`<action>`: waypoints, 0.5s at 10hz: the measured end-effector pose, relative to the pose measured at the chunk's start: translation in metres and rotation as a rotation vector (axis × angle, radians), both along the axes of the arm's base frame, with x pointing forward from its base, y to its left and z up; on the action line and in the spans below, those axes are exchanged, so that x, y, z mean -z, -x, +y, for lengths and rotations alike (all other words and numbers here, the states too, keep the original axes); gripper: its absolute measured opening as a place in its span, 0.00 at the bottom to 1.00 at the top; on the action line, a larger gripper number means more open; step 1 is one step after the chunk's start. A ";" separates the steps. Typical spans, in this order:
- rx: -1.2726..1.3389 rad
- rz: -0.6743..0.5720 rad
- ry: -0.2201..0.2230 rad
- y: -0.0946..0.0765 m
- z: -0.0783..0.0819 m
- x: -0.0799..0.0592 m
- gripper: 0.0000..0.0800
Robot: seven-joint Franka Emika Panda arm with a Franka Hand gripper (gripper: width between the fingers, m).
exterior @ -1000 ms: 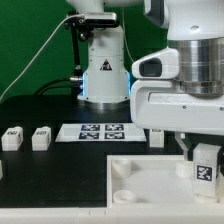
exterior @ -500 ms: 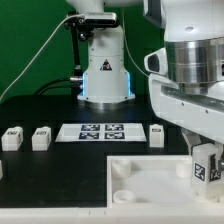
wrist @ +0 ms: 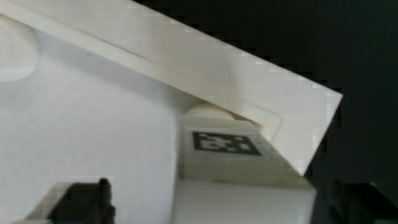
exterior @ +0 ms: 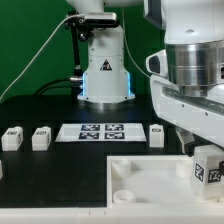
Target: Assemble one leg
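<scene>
The leg [exterior: 207, 173], a stubby white post with a square marker tag, stands at the right-hand corner of the big white panel [exterior: 145, 178] in the exterior view. My gripper [exterior: 206, 160] hangs over it with a finger on each side. In the wrist view the leg [wrist: 231, 150] sits at the panel's corner [wrist: 107, 120]. One dark finger [wrist: 82, 200] stands apart from the leg, with white panel showing between them. The other finger [wrist: 356, 200] is dark against the black table beside the leg. The gripper [wrist: 217, 205] looks open around the leg.
Four more white legs stand on the black table: three at the exterior view's left [exterior: 12, 138] [exterior: 41, 138] and one by the arm [exterior: 157, 134]. The marker board [exterior: 100, 131] lies between them. The robot base [exterior: 103, 70] stands behind.
The wrist has turned since one second ago. The leg is still at the panel's corner.
</scene>
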State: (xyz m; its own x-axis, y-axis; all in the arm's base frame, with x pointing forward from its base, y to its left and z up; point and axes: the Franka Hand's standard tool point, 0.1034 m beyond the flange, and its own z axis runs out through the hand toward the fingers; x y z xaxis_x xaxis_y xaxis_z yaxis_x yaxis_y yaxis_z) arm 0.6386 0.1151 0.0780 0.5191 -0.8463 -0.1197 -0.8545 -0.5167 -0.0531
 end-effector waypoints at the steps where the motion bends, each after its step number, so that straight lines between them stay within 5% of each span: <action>1: -0.175 -0.018 -0.003 0.000 -0.001 0.000 0.80; 5: -0.742 -0.038 -0.006 -0.005 -0.004 -0.001 0.81</action>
